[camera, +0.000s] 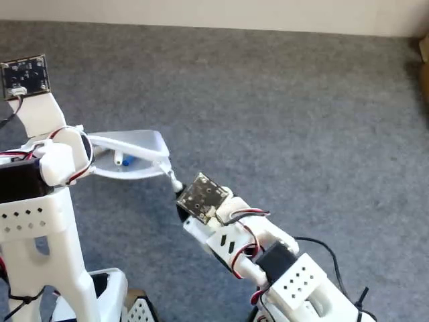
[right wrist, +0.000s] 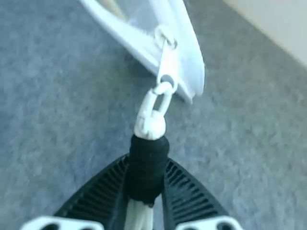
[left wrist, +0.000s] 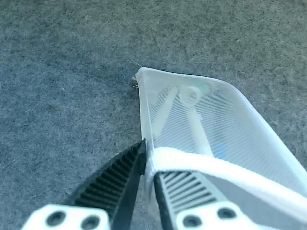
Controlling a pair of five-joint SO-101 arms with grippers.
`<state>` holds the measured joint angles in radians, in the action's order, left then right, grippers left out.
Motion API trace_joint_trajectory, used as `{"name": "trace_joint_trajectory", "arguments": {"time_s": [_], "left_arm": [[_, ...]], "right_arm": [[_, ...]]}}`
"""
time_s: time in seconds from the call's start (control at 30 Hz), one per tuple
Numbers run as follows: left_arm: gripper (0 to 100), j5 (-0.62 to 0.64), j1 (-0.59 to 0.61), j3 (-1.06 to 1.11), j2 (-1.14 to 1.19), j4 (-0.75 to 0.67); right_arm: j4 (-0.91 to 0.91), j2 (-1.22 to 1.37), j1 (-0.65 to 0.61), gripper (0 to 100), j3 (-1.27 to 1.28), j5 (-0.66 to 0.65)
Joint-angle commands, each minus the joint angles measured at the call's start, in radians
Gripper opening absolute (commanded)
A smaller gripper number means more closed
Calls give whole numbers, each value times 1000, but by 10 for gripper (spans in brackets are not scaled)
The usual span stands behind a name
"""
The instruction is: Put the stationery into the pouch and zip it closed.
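Toward the high view's left edge, the left gripper (left wrist: 147, 158) is pinching the pouch (left wrist: 235, 134) by one end. The right gripper (right wrist: 146, 165) is squeezing the zipper pull cord (right wrist: 149, 125). What look like pens (left wrist: 194, 120) are lying inside.

Legible text: none.
No readable print appears on any surface (pouch (left wrist: 211, 129) and arms included).

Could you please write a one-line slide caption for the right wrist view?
Right gripper clamps the black-wrapped zipper pull of the translucent pouch over grey carpet.
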<state>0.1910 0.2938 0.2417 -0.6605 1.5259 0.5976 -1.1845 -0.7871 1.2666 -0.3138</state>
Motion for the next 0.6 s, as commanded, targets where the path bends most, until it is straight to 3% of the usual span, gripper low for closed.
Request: {"name": "trace_joint_trajectory", "arguments": {"time_s": [0.0,0.2,0.57], "left_arm": [[11,-31,-27,-13,-18,-23],[11,-69,-85,-15,-18,-35],[11,-292,-317,-73,-18,-35]], "right_arm": [[180,-24,-16,5,-104,55],[314,-24,-45,5,-124,64],[489,-25,-193,5,-124,9]]}}
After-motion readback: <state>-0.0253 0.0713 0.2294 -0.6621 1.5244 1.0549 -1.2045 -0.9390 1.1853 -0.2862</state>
